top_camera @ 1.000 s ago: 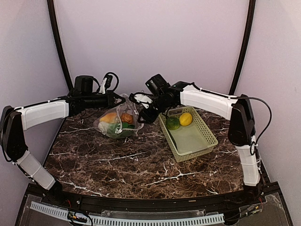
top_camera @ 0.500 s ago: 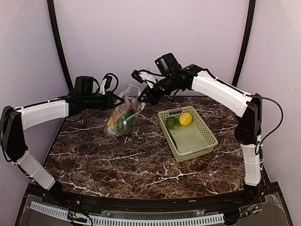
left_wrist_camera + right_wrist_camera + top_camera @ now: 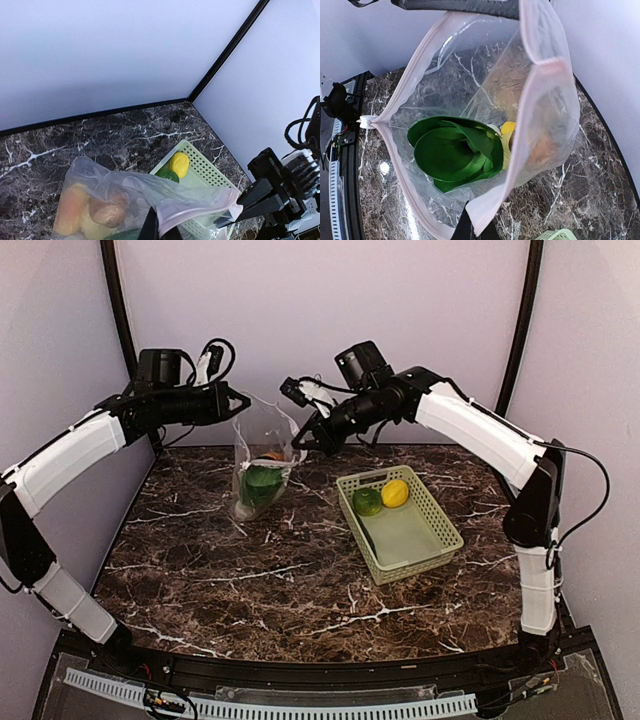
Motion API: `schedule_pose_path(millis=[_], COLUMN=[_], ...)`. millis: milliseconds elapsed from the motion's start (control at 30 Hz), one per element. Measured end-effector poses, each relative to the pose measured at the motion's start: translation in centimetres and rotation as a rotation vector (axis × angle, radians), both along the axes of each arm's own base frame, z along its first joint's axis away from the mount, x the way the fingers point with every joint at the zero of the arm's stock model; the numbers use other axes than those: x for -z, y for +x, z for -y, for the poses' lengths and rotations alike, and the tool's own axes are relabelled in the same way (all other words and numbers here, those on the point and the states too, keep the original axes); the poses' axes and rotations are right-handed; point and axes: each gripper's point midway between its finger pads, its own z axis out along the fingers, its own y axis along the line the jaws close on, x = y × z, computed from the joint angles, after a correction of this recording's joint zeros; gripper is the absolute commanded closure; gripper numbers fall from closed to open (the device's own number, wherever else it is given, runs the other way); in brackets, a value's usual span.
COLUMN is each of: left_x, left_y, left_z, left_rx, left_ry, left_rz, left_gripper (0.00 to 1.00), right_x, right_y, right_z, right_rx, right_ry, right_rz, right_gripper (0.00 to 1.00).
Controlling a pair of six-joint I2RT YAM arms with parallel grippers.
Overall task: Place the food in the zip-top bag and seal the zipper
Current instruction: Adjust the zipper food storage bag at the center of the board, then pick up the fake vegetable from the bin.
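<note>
Zip-top bag point(image 3: 262, 465): clear, soft, crinkled plastic, raised upright at 11 o'clock on the table point(image 3: 300, 585). It hangs by its two top corners between the grippers. Whether its bottom rests on the marble cannot be told.
Bag mouth: held wide open, forming a long pointed oval in the right wrist view.
Zipper point(image 3: 524, 137): a narrow pale pink strip running round the mouth edge, its two sides apart. A small white slider tab point(image 3: 365, 120) sits at the 9 o'clock end of the mouth in the right wrist view.
Bag contents: the bok choy point(image 3: 451, 152), with broad glossy green leaves, lies lowest in the right wrist view. Seen through the wall beside it are a rounded orange-yellow piece point(image 3: 70, 207), a red-brown piece point(image 3: 107, 214) and a pale yellow piece point(image 3: 90, 226), all touching.
Basket point(image 3: 420, 558): light green plastic lattice, rectangular with flared walls, at 2 o'clock on the table, well apart from the bag.
Basket contents: a yellow lemon point(image 3: 395, 492) and a green pepper point(image 3: 367, 501), side by side and touching in its far end.
Left gripper point(image 3: 244, 404): clenched on the bag's 9 o'clock top corner.
Right gripper point(image 3: 302, 440): pinched tight on the pink strip at the bag's 3 o'clock top corner.
Table: dark brown marble pattern with white veins, glossy.
</note>
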Motion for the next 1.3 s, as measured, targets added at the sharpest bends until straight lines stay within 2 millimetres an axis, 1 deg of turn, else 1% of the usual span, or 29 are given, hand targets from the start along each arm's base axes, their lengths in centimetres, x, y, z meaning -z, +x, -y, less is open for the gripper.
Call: schedule_pose_path(millis=[67,100,167,200,233,267,300,400,467,500,567,633,700,767,800,833,867,933,967,1033,1067,1133,1167,1200,1233,1300], left_x=[-2.6,-3.5,-4.6,-4.7,-4.5,-4.1,-3.5,-1.4,-0.4,0.0,0.2,0.0,-0.6,-1.4,-1.8,-2.2,-2.6,-2.6,-2.4,-1.4,-0.7,1.2,2.3,3.3,4.4,6.1], left_y=[-0.6,-1.0,-1.7,-1.8,-1.8,-1.9,-1.8,-1.8,-1.9,-2.0,-2.1,-2.3,-2.6,-2.8,-2.9,-3.1,-3.4,-4.0,-4.3,-5.2,-5.7,-6.3,-6.2,-6.5,-6.5,-6.4], left_z=[-0.6,-0.9,-1.3,-1.4,-1.6,-1.8,-2.0,-2.7,-3.3,-3.5,-3.8,-3.9,-4.1,-4.1,-4.1,-3.9,-3.6,-2.9,-2.3,-0.5,0.3,1.8,2.3,3.3,3.9,4.5], left_rx=[-0.015,-0.019,-0.027,-0.032,-0.040,-0.045,-0.053,-0.077,-0.094,-0.102,-0.106,-0.106,-0.106,-0.104,-0.100,-0.088,-0.074,-0.040,-0.017,0.042,0.070,0.116,0.127,0.154,0.168,0.178], left_ry=[0.006,0.010,0.022,0.030,0.041,0.054,0.071,0.134,0.174,0.193,0.210,0.220,0.227,0.228,0.224,0.216,0.204,0.184,0.177,0.168,0.168,0.175,0.179,0.184,0.190,0.199], left_rz=[0.049,0.064,0.080,0.080,0.072,0.059,0.041,-0.015,-0.039,-0.053,-0.064,-0.069,-0.076,-0.080,-0.081,-0.083,-0.087,-0.104,-0.115,-0.144,-0.164,-0.214,-0.244,-0.272,-0.298,-0.340], left_gripper=[0.99,0.99,0.99,0.99,0.99,0.99,0.99,0.99,0.99,0.99,0.99,0.99,0.99,0.99,0.99,0.99,0.99,0.99,0.99,0.99,0.99,0.99,0.99,0.99,0.99,0.99], right_x=[-1.6,-2.6,-4.1,-4.7,-5.4,-6.0,-6.5,-8.3,-9.2,-9.5,-9.4,-8.6,-6.7,-3.9,-1.9,-0.1,2.1,6.5,8.2,12.1,13.7,15.9,16.9,17.6,18.5,19.6], right_y=[-0.3,-0.6,-0.9,-1.1,-1.4,-1.8,-2.0,-3.0,-3.6,-3.9,-4.0,-3.1,-1.4,0.6,1.7,2.3,2.8,3.3,3.3,3.0,2.8,2.6,2.6,2.6,2.6,2.9], right_z=[0.0,-0.2,-0.4,-0.5,-0.5,-0.5,-0.5,0.1,0.9,1.8,4.0,6.8,9.9,12.4,13.7,14.5,15.3,16.3,16.4,16.6,16.7,16.6,16.5,16.5,16.4,16.1], right_rx=[-0.013,-0.026,-0.045,-0.056,-0.070,-0.083,-0.088,-0.112,-0.118,-0.119,-0.098,-0.048,0.028,0.103,0.148,0.177,0.207,0.248,0.256,0.270,0.277,0.288,0.294,0.298,0.303,0.310], right_ry=[0.033,0.058,0.095,0.110,0.126,0.140,0.151,0.184,0.197,0.201,0.199,0.186,0.162,0.131,0.109,0.088,0.060,0.006,-0.017,-0.065,-0.085,-0.112,-0.121,-0.128,-0.138,-0.147], right_rz=[0.017,0.027,0.039,0.042,0.045,0.047,0.042,0.055,0.061,0.059,0.046,0.024,-0.006,-0.055,-0.097,-0.136,-0.188,-0.287,-0.324,-0.416,-0.458,-0.525,-0.555,-0.578,-0.611,-0.644], right_gripper=[0.99,0.97,0.88,0.83,0.74,0.68,0.64,0.58,0.56,0.54,0.54,0.55,0.56,0.58,0.59,0.60,0.61,0.62,0.63,0.65,0.66,0.67,0.68,0.68,0.68,0.67])
